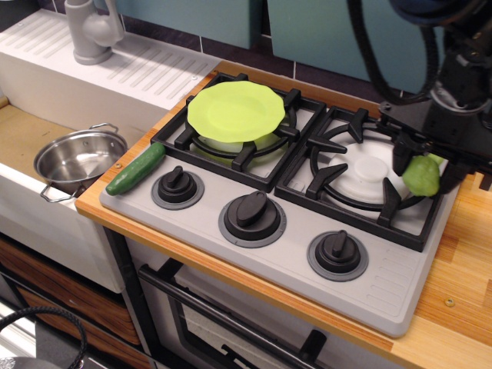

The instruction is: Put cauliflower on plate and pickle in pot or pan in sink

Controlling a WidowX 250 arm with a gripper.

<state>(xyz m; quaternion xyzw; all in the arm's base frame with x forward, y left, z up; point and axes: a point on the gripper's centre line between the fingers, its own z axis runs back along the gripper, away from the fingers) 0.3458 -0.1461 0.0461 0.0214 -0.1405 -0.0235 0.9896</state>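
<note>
Two black cast-iron burner grates point(307, 157) on grey hob, wooden counter point(461, 277), teal wall panels; black gripper point(421, 171) clamped on lumpy pale-green cauliflower point(422, 177).

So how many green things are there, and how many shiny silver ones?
Green: 3, the plate, the pickle and the cauliflower at the claw
Shiny silver: 1, the pot in the sink
Total: 4

Pretty sure we're looking at a toy kitchen setup: a two-burner stove point(307, 192) with black grates and three knobs, set in a wooden counter point(453, 300), an oven door below, and a sink point(31, 138) with a grey tap point(91, 31) alongside.
</note>
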